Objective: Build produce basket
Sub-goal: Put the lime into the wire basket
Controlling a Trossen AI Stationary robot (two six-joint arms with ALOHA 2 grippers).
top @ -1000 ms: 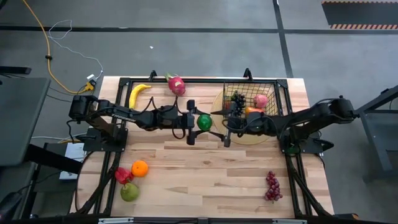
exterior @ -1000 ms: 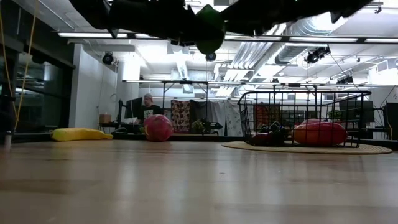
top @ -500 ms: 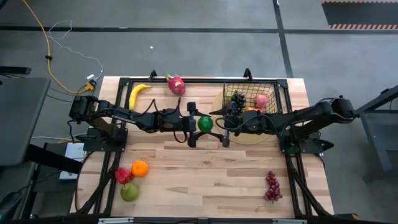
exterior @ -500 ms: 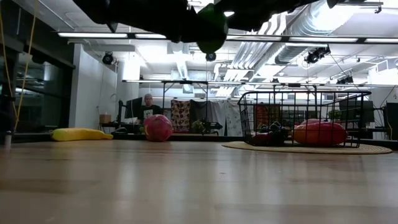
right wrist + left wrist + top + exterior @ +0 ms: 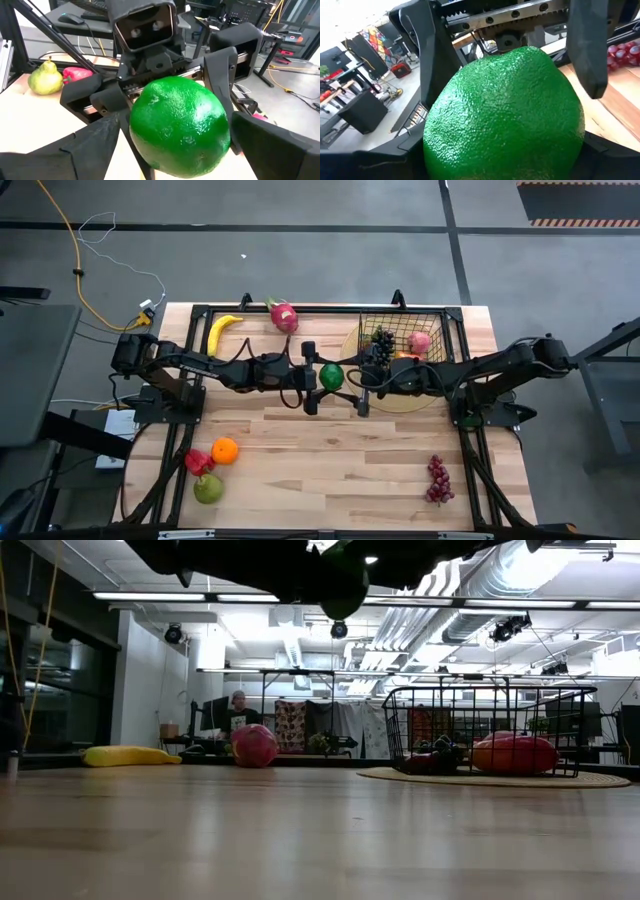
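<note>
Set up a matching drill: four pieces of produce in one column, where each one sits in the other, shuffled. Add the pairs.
Things:
1. green lime
2. banana
3. loose purple grapes
4. orange

Places:
A. on the table near the right arm's base, away from the basket
B. in the air between the left hand and right hand
C. beside the red pepper and pear
D. far table edge, near the dragon fruit

Pairs: 1-B, 2-D, 3-A, 4-C
</note>
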